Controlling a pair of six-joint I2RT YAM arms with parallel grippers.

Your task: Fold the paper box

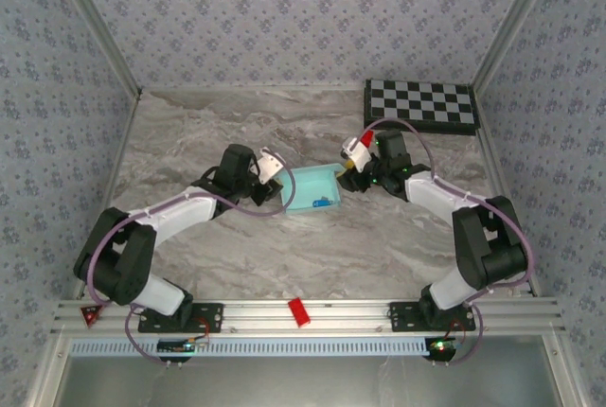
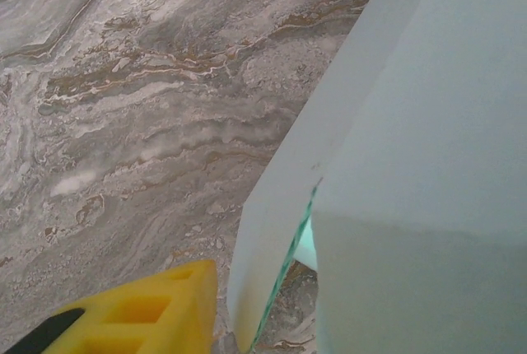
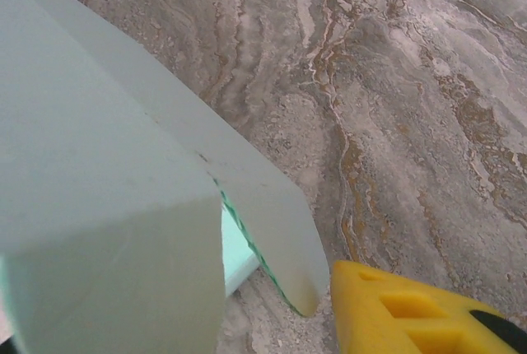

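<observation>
The paper box [image 1: 311, 189] sits near the middle of the desk [image 1: 312, 256], between my two arms. It is a pale light-blue tray with its walls partly raised and its open side up. A small darker blue patch shows inside it, towards the near right corner.

My left gripper [image 1: 276, 170] is at the box's left wall, touching or just beside the far left corner. From the left wrist, one yellow finger [image 2: 140, 317] shows low on the left, just beside a curved flap of the box [image 2: 412, 165] that stands up from the marble. The card hides the other finger, but this gripper is partly open, not clamped on the wall.

My right gripper [image 1: 349, 167] is at the box's far right corner. From the right wrist, one yellow finger [image 3: 412, 313] shows low on the right, just beside a rounded flap of the box [image 3: 99, 165]. The other finger is behind the card here too, but this gripper is also partly open.

A black-and-white checkerboard [image 1: 421, 106] lies at the far right of the desk, well apart from the box. A small red piece [image 1: 299, 311] rests on the rail [image 1: 379, 310] at the near edge, between my arm bases.
</observation>
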